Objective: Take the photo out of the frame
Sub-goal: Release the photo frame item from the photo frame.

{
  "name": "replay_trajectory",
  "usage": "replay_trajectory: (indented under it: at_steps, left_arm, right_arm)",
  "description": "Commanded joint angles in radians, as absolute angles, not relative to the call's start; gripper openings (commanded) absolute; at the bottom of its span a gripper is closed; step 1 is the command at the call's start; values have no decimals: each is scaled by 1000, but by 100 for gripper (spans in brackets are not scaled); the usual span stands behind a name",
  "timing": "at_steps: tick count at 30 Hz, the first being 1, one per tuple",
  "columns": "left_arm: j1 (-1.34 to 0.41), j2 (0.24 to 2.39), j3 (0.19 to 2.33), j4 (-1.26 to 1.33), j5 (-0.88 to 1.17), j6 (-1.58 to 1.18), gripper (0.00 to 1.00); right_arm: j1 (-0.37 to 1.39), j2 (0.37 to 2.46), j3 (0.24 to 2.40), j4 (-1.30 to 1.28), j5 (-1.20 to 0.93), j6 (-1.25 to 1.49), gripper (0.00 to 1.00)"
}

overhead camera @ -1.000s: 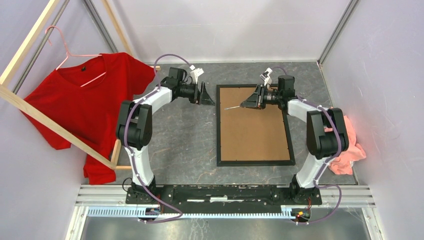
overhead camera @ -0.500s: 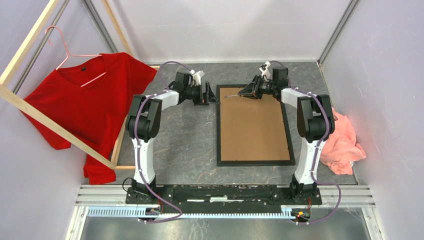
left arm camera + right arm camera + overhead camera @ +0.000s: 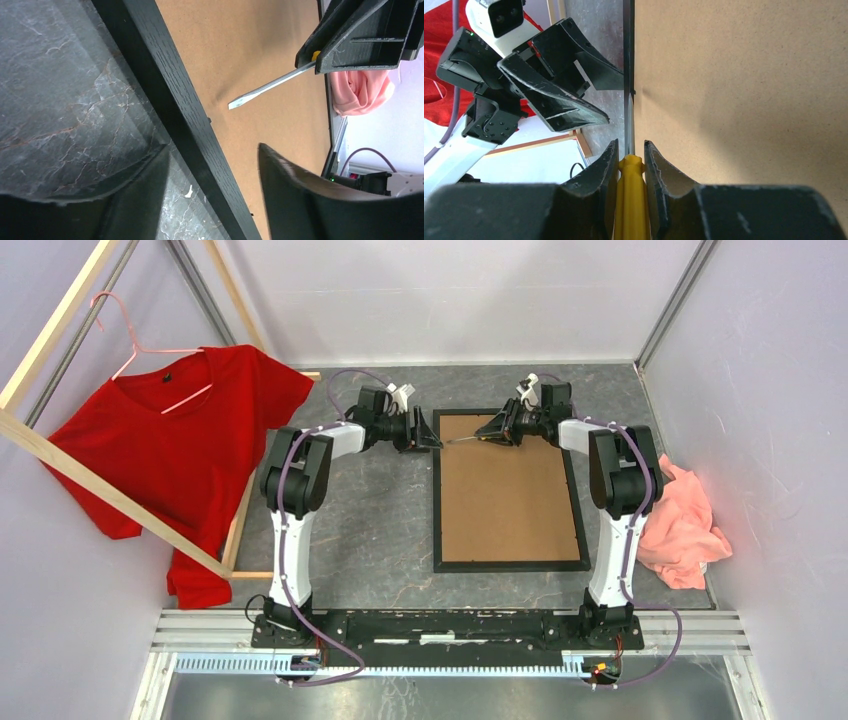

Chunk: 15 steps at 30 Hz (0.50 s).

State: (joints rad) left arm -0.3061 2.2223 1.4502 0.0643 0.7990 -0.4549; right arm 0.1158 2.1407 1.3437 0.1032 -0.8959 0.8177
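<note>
- The frame (image 3: 437, 500) is laid on the table (image 3: 380, 530), backing board (image 3: 510, 490) up.
- A screwdriver (image 3: 630, 200) is clamped in the right gripper (image 3: 630, 145), tip near the frame's left rail.
- The left gripper (image 3: 212, 150) is spread wide astride that rail.

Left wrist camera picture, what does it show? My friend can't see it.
The open left gripper straddles the black edge of the frame, which lies face down showing its brown backing board. The right gripper holds a flat screwdriver over the board.

The brown backing board (image 3: 508, 495) hides the photo inside the frame (image 3: 437, 490); the yellow handle of the screwdriver (image 3: 630, 200) is mostly hidden between the right gripper's fingers.
</note>
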Motion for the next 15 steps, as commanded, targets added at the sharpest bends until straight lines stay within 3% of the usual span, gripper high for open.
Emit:
replay_trajectory:
  at_steps: [1, 8, 15]
  left_arm:
    - [-307, 2250, 1466, 122, 841, -512, 66]
    - [-307, 2256, 1453, 141, 853, -518, 31]
    - [-307, 2246, 1421, 162, 839, -531, 24]
  right_arm:
    - [114, 2160, 1351, 149, -901, 841, 0]
    - [122, 2178, 1358, 137, -902, 847, 0]
    - [130, 2181, 1355, 132, -897, 853, 0]
